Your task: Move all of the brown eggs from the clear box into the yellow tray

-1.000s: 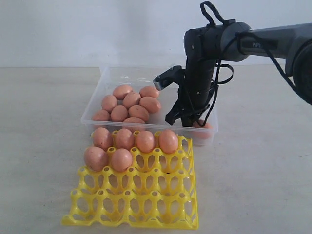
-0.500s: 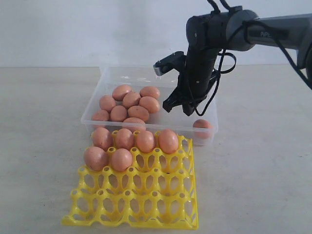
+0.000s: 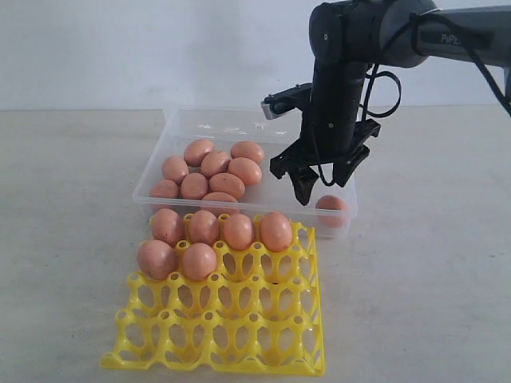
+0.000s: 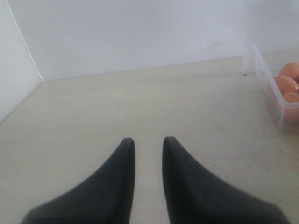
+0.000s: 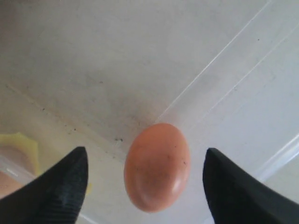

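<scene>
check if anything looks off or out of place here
One brown egg lies alone in the clear box's near right corner, apart from the cluster at its left end; the open right gripper hangs over it. Nothing looks cracked or spilled, and the six eggs in the yellow tray sit in their cups.

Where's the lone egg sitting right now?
Exterior view: the lone egg lies in the near right corner of the clear box, under the open right gripper.

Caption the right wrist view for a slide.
Open right gripper poised above a brown egg in the clear box.
</scene>
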Action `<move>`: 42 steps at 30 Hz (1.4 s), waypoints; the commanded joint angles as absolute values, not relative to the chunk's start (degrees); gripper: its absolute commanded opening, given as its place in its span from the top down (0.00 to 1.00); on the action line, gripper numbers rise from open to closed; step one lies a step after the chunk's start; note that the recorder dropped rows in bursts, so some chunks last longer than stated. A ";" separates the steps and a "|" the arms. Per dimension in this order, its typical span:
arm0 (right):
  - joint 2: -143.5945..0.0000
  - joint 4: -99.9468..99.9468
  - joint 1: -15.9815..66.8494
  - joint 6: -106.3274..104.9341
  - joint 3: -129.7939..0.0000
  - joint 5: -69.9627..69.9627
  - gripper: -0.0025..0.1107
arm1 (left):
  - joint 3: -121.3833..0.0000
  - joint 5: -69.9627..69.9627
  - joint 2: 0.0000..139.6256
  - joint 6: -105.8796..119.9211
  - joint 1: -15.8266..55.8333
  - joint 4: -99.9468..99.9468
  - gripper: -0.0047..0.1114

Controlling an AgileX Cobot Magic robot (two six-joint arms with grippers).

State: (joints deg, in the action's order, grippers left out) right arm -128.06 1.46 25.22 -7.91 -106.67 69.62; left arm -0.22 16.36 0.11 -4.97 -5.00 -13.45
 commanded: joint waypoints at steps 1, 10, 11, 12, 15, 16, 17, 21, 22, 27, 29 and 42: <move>-127.45 1.11 25.16 -5.52 -106.85 69.96 0.39 | 0.00 16.27 0.00 -5.09 -5.10 -13.34 0.77; -128.29 0.00 25.16 -1.49 -106.85 69.96 0.39 | 0.00 16.27 0.00 -5.09 -5.10 -13.34 0.77; -128.69 0.32 25.16 -1.33 -106.85 69.96 0.39 | 0.00 16.27 0.00 -5.09 -5.10 -13.34 0.77; -129.38 0.32 25.16 -1.33 -106.85 69.96 0.39 | 0.00 16.27 0.00 -5.09 -5.10 -13.34 0.77; -131.02 0.32 25.16 0.00 -106.85 69.96 0.39 | 0.00 16.27 0.00 -5.09 -5.10 -13.34 0.77; -131.41 0.32 25.16 0.00 -106.85 69.96 0.39 | 0.00 16.27 0.00 -5.09 -5.10 -13.34 0.77; -132.12 0.32 25.16 0.37 -106.85 69.96 0.39 | 0.00 16.27 0.00 -5.09 -5.10 -13.34 0.77; -133.55 0.32 25.16 1.66 -106.72 69.96 0.39 | 0.00 16.27 0.00 -5.09 -5.10 -13.34 0.77; -133.93 0.55 25.16 1.82 -106.72 69.96 0.39 | 0.00 16.27 0.00 -5.09 -5.10 -13.34 0.77; -134.98 0.78 25.16 2.98 -106.72 69.96 0.62 | 0.00 16.27 0.00 -5.09 -5.10 -13.34 0.77; -135.24 0.78 25.16 2.98 -106.72 69.96 0.72 | 0.00 16.27 0.00 -5.09 -5.10 -13.34 0.77; -134.08 0.66 25.16 -4.63 -106.92 67.33 0.82 | 0.00 16.27 0.00 -5.09 -5.21 -13.34 0.77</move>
State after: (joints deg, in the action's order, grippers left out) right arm -134.39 0.00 25.24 -3.84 -107.01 69.44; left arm -0.22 16.36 0.11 -4.97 -5.00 -13.45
